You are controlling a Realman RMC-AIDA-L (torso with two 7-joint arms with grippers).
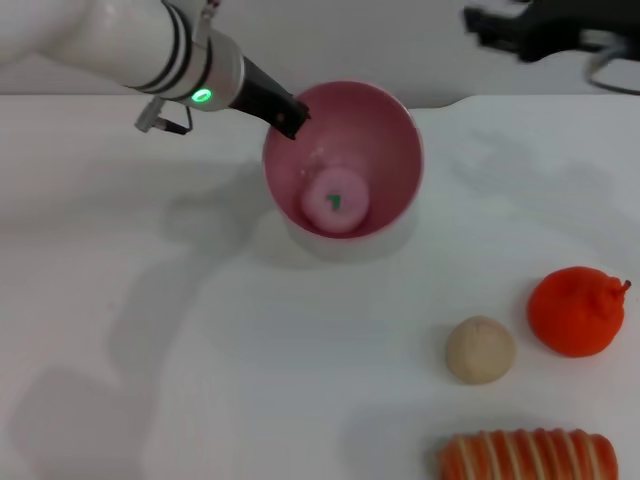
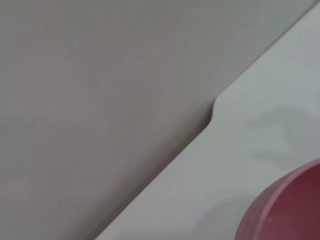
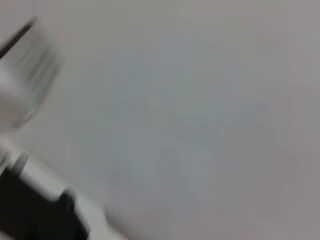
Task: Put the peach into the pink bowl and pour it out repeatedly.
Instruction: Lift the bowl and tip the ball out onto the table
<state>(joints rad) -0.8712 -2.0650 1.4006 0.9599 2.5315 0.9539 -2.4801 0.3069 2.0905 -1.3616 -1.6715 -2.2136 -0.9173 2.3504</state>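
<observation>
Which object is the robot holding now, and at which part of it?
The left gripper grips the pink bowl at its far-left rim, with the peach inside. The right gripper holds nothing, raised at the far right.

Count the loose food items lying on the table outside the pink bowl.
3, all on the robot's right: a beige ball, an orange-red lumpy fruit beside it, and a striped orange roll at the near edge, partly cut off. More may lie out of view.

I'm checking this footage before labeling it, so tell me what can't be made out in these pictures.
- Left gripper, head view: its tips meet the pink bowl at the rim, so the grip is unreadable.
- Right gripper, head view: cut off by the top edge.
- Peach: absent from both wrist views.
- Striped object: cut off below.
</observation>
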